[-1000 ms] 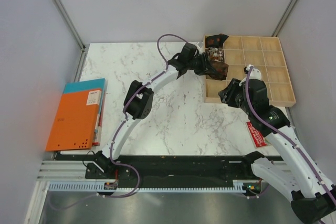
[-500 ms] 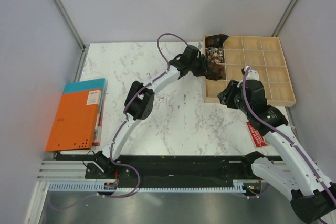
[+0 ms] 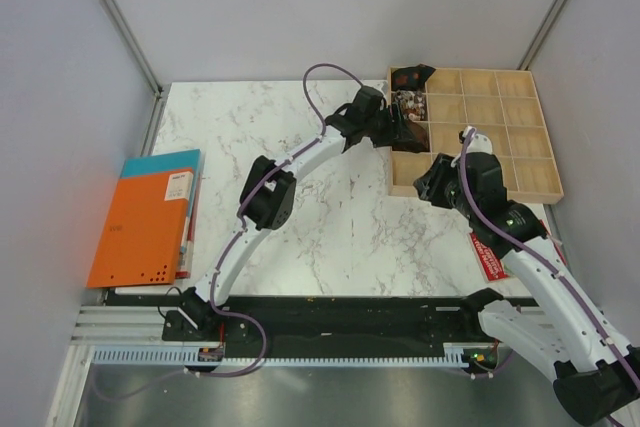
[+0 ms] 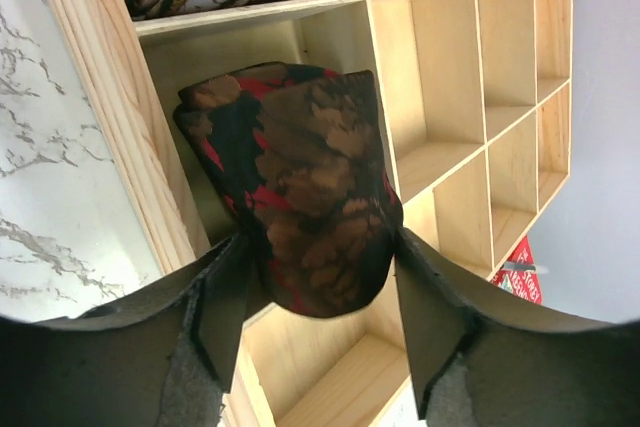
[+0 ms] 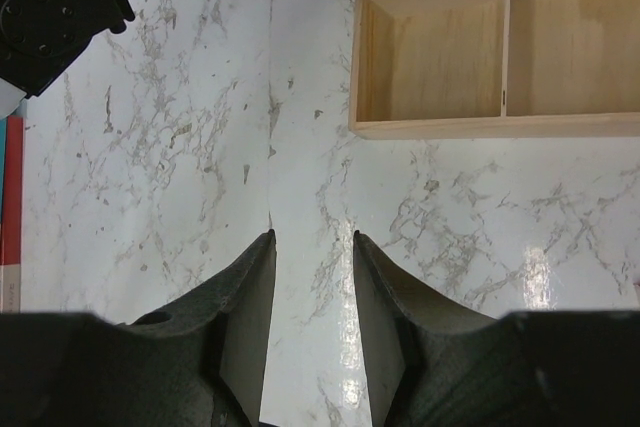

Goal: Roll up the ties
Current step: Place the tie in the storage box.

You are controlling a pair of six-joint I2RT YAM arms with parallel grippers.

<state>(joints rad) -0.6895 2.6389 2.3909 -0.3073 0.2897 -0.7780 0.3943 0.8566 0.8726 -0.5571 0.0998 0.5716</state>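
Observation:
A rolled dark brown tie (image 4: pixel 300 187) with a reddish pattern sits in a compartment at the near-left side of the wooden box (image 4: pixel 110 127). My left gripper (image 4: pixel 318 247) is open, one finger on each side of the roll's near end. From above, the left gripper (image 3: pixel 392 129) is at the box's left edge and the roll (image 3: pixel 413 133) peeks out just beyond it. A pale patterned tie (image 3: pixel 408 102) and another dark one (image 3: pixel 410 77) fill the compartments behind. My right gripper (image 5: pixel 312 237) hangs open and empty over the marble, near the box's front-left corner (image 5: pixel 430 127).
The wooden box (image 3: pixel 520 147) has several bare compartments on its right side. An orange and a teal book (image 3: pixel 145 217) lie along the table's left edge. A red label (image 3: pixel 487 254) lies by the right arm. Grey walls enclose the table.
My left gripper's jaws have spread apart from the rolled tie, which now rests lower in the compartment. The right arm has barely moved.

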